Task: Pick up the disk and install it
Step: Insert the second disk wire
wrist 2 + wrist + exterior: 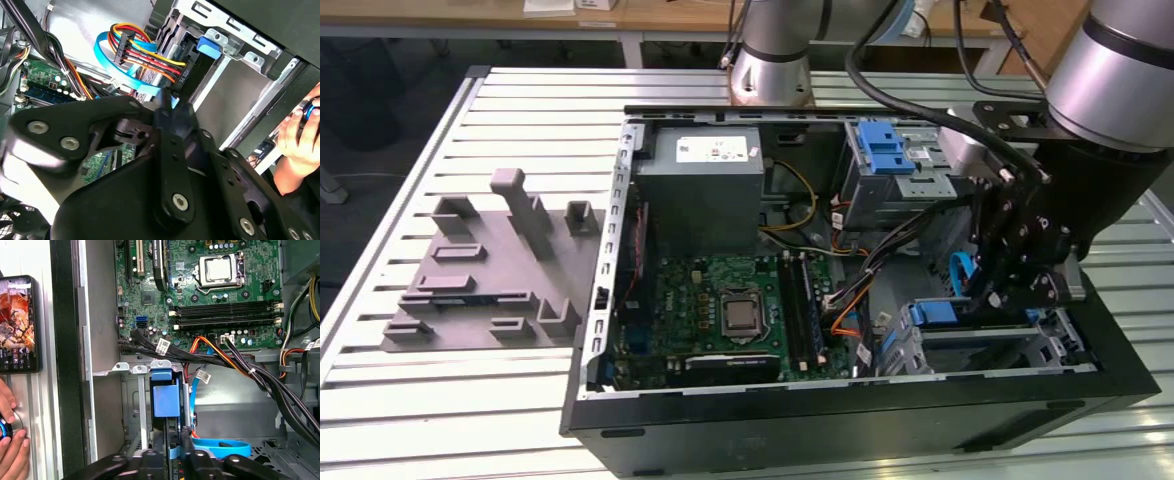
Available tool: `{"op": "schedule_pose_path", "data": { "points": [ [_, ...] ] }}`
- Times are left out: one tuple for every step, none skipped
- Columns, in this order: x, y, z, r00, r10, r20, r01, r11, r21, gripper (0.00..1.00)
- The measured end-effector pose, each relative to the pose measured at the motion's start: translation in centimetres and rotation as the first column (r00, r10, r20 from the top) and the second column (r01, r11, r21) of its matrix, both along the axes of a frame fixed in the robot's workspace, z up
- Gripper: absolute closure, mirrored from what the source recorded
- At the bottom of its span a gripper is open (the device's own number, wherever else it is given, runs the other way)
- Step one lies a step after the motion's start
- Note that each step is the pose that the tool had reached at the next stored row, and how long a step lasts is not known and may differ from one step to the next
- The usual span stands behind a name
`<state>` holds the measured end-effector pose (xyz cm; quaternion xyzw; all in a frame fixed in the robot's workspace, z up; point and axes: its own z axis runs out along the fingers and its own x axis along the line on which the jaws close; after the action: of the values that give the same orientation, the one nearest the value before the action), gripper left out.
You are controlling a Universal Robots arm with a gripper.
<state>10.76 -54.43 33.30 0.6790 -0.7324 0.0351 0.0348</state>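
first wrist view: tool [172,452] sits at the disk [165,401] inside the cage [131,405], contact hidden; disk is stiff, heavy, shock-sensitive, so hold handle or rails.

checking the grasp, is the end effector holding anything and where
It cannot be told: the end effector sits at the disk in the drive bay, but the contact is hidden.
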Motion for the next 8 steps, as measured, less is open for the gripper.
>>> {"op": "schedule_pose_path", "data": {
  "points": [
    [0.0,0.0,0.04,1.0,0.0,0.0,0.0,1.0,-0.0001,0.74],
    [0.0,0.0,0.09,1.0,0.0,-0.0001,0.0,1.0,0.0,0.74],
    [0.0,0.01,0.16,1.0,0.0,-0.0002,0.0,1.0,-0.0001,0.67],
    [0.0,0.0,0.25,1.0,0.0,-0.0002,0.0,1.0,-0.0001,0.67],
    [0.0,0.0,0.35,1.0,0.0,-0.0003,0.0,1.0,-0.0001,0.67],
    [0.0,0.0,0.45,1.0,0.0,-0.0005,0.0,1.0,0.0,0.67],
    [0.0,0.0,0.56,1.0,0.0,-0.0007,0.0,1.0,0.0,0.67],
    [0.0,0.01,0.69,1.0,0.0,-0.0009,0.0,1.0,0.0,0.67]
  ]
}}
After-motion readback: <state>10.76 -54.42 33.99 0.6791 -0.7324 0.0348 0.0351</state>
